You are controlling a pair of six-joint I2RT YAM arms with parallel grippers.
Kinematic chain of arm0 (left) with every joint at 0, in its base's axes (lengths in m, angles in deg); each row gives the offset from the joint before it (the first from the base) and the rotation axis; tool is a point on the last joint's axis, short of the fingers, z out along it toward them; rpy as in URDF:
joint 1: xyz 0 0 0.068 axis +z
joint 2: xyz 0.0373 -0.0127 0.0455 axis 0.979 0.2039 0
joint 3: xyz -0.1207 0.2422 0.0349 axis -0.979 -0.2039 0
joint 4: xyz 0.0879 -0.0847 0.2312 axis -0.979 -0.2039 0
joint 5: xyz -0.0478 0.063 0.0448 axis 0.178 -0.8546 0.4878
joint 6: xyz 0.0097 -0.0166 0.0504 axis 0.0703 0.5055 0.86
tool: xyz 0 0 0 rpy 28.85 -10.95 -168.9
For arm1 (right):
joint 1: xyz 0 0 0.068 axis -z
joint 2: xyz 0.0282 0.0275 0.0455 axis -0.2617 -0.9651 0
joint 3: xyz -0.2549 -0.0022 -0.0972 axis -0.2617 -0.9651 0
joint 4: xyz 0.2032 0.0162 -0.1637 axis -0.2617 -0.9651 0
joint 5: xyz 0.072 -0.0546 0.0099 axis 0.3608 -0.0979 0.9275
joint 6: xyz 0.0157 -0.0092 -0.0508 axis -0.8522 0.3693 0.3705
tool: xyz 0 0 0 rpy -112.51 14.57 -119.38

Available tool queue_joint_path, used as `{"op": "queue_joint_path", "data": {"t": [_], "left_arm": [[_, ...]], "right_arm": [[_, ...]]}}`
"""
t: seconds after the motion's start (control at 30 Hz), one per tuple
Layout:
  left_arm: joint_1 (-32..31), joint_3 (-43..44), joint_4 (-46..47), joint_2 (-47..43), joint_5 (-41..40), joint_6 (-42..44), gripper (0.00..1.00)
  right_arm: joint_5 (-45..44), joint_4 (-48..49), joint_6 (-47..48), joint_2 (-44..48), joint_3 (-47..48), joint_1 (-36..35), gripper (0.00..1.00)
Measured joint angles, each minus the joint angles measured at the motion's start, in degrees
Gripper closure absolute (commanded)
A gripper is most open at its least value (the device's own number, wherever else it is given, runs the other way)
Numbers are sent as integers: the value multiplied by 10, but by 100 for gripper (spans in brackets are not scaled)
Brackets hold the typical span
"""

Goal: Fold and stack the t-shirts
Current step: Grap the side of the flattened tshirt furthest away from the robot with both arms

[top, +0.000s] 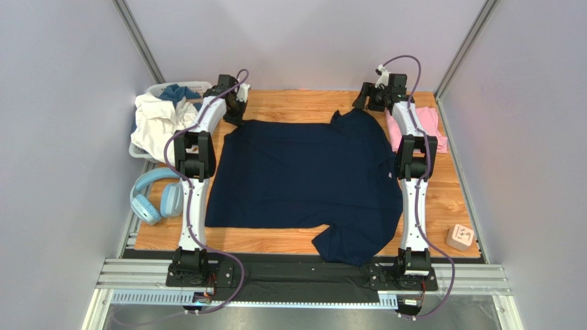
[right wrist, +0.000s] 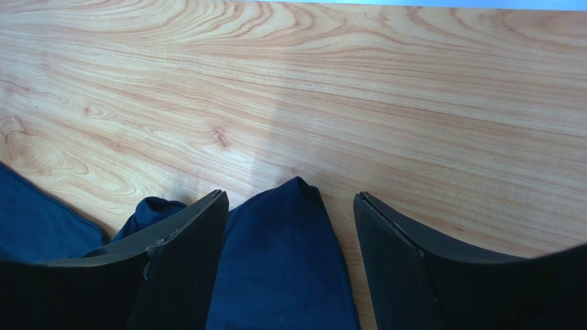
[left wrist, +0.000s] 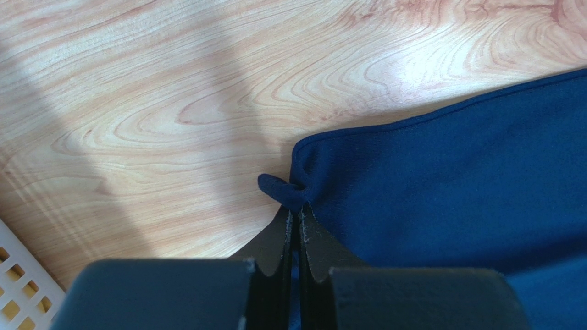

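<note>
The dark navy t-shirt (top: 303,175) lies spread flat across the wooden table, one sleeve hanging off the near edge. My left gripper (top: 234,110) is at the shirt's far left corner. In the left wrist view that gripper (left wrist: 297,208) is shut on a pinched bit of the navy hem (left wrist: 286,189). My right gripper (top: 365,102) is at the far right corner. In its wrist view it (right wrist: 289,197) stands open, its fingers either side of a raised navy fold (right wrist: 275,261) without pinching it. The pink t-shirt (top: 430,124) lies folded at the far right, partly under the right arm.
A white basket (top: 189,87) of white and blue clothes stands at the far left. Light-blue headphones (top: 155,196) lie left of the left arm. A small wooden block (top: 460,237) sits at the near right. Frame posts and grey walls surround the table (top: 296,103).
</note>
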Motion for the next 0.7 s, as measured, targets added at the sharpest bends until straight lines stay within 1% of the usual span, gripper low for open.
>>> {"op": "queue_joint_path", "data": {"t": [0.23,0.37,0.53,0.7], "left_arm": [[0,0,0,0,6,0,96],[0,0,0,0,6,0,96],[0,0,0,0,6,0,96],[0,0,0,0,6,0,96]], "right_arm": [[-4,7,3,0,-1,0,28],[-7,15,16,0,-4,-2,35],[-7,15,28,0,-5,-4,35],[-6,15,30,0,-5,-7,39]]}}
